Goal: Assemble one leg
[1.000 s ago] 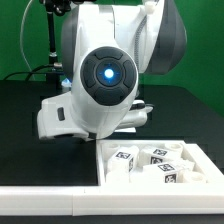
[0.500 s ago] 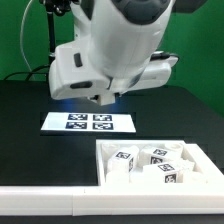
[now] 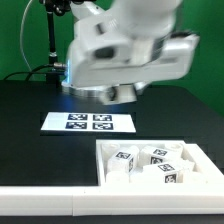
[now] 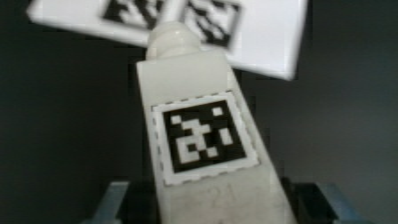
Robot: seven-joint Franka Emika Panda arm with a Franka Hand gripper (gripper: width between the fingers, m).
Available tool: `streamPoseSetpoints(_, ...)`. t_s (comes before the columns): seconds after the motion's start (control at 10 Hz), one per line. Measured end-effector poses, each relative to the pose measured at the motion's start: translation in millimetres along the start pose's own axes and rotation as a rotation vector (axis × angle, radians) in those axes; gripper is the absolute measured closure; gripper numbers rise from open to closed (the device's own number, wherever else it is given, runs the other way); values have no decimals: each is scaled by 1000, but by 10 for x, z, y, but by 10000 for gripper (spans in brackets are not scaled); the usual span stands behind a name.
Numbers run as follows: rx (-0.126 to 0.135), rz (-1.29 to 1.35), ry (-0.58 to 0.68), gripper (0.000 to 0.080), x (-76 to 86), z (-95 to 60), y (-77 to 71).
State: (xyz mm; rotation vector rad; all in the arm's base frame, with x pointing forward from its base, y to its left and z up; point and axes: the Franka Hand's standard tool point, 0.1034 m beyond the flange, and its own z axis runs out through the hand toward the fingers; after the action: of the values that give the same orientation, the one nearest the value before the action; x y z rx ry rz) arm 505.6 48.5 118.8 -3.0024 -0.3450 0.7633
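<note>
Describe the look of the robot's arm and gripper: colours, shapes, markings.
The arm is made of glossy white, rounded shells with dark grey sections between them, and a blue light glows on its side. The gripper shows dark fingers. No markings are legible.

Bright, even light; motion-blurred arm (image 3: 125,50); soft, unfocused leg (image 4: 196,140) close-up

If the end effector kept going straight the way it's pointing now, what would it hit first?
The end effector grips the leg, whose far end leads. In the wrist view that end overlaps the marker board, so that likely comes first, or the black table beside it; depth is unclear.
</note>
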Motion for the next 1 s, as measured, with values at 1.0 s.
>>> streamPoseSetpoints(1.0,17,31,733,489,764,-974,-198)
